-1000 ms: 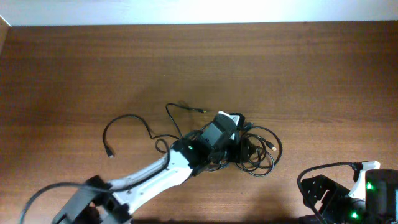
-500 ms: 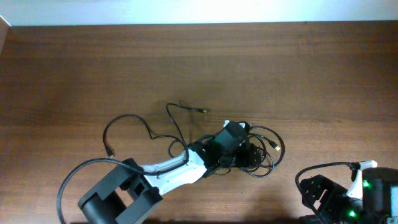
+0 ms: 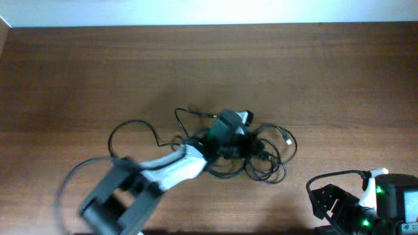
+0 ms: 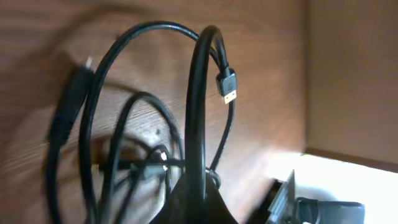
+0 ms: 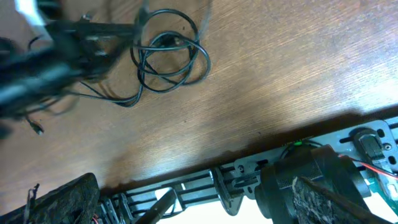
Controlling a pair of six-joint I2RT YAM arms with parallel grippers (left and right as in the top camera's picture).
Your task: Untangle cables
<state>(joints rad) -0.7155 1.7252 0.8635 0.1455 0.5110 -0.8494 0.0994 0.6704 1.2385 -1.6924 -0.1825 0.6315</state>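
Right now my left gripper [image 4: 194,190] is pressed together on one thick strand of the cables [image 3: 262,153]; in the left wrist view that strand rises out from between my fingers and arches over the wood. Just beside the arch a plug [image 4: 227,84] with a gold tip hangs at the end of that same strand. Below it, thinner cords cross in a dark knot.

From overhead, the bunch lies around the middle of the table [image 3: 313,72], a little nearer the front edge than the far edge. Its tightest coils sit on the side toward the right edge, while a loose cord [image 3: 134,123] curves out toward the left edge. My left arm is blurred there.

My right gripper [image 5: 199,204] is spread wide, its pads [image 5: 62,200] far apart. It holds nothing, sits at the front right corner, and is well apart from the coils.
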